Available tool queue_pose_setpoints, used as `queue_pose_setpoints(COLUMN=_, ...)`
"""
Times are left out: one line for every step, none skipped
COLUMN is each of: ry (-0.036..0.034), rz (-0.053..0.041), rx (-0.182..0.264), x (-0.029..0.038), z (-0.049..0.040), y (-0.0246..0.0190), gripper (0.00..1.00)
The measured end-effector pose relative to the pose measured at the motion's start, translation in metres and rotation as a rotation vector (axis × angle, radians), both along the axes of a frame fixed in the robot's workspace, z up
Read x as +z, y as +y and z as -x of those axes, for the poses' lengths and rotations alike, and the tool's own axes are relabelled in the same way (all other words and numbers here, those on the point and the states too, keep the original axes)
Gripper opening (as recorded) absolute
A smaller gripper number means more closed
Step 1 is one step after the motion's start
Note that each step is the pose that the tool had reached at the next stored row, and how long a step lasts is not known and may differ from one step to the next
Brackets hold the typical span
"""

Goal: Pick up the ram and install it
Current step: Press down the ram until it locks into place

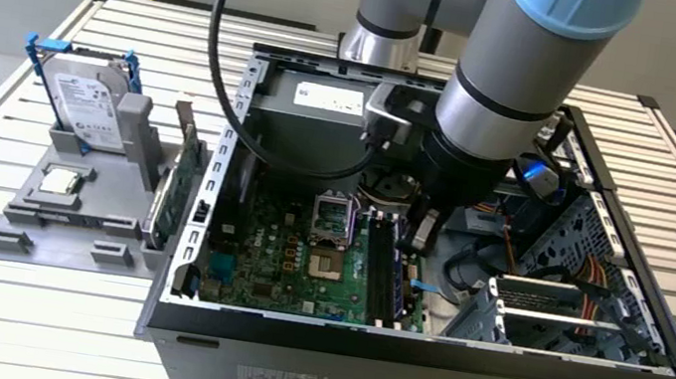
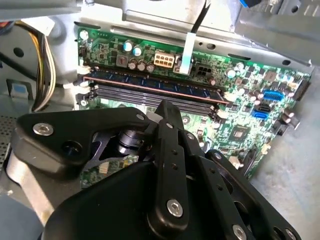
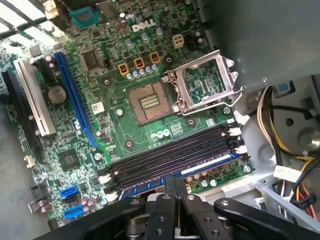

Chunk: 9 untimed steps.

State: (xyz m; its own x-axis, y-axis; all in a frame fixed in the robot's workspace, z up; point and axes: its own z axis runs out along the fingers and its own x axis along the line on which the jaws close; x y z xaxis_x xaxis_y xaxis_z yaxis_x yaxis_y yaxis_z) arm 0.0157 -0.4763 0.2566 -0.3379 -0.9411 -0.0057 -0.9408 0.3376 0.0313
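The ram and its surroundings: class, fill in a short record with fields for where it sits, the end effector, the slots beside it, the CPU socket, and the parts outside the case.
ram: bluish stick lying along a motherboard slot, at the outermost of the slots
end effector: directly over the ram, inside the open case
neighbouring slots: dark slots hold no sticks
CPU socket: bare, its metal frame swung open
outside the case: hard drive in a blue frame and a green card, standing on a grey holder at the exterior view's left

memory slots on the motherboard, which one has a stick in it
The slot nearest the jaws: the ram stands in it, bluish with a white label. The slots beside it, toward the open processor socket, are bare black channels.
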Motion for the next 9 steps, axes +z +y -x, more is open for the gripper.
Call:
queue_pose_setpoints(ry=0.0, rz=0.0, rx=0.011, x=0.0, z=-0.0001, y=0.0, gripper=0.0)
queue_pose_setpoints(ry=0.0, rz=0.0, rx=0.021, x=0.0, z=-0.0002, y=0.0, gripper=0.0)
queue_pose_setpoints(ry=0.0, rz=0.0, rx=0.032, x=0.0, z=-0.0002, y=0.0, gripper=0.0)
queue_pose_setpoints(ry=0.0, rz=0.0, rx=0.043, x=0.0, z=-0.0003, y=0.0, gripper=0.0)
queue_pose_setpoints(ry=0.0, rz=0.0, rx=0.053, x=0.0, z=-0.0004, y=0.0, gripper=0.0)
queue_pose_setpoints(ry=0.0, rz=0.0, rx=0.064, x=0.0, z=-0.0004, y=0.0, gripper=0.0)
queue_pose_setpoints(ry=0.0, rz=0.0, rx=0.075, x=0.0, z=-0.0005, y=0.0, gripper=0.0)
queue_pose_setpoints(ry=0.0, rz=0.0, rx=0.085, x=0.0, z=-0.0006, y=0.0, gripper=0.0)
queue_pose_setpoints(ry=-0.0001, rz=0.0, rx=0.095, x=0.0, z=-0.0006, y=0.0, gripper=0.0)
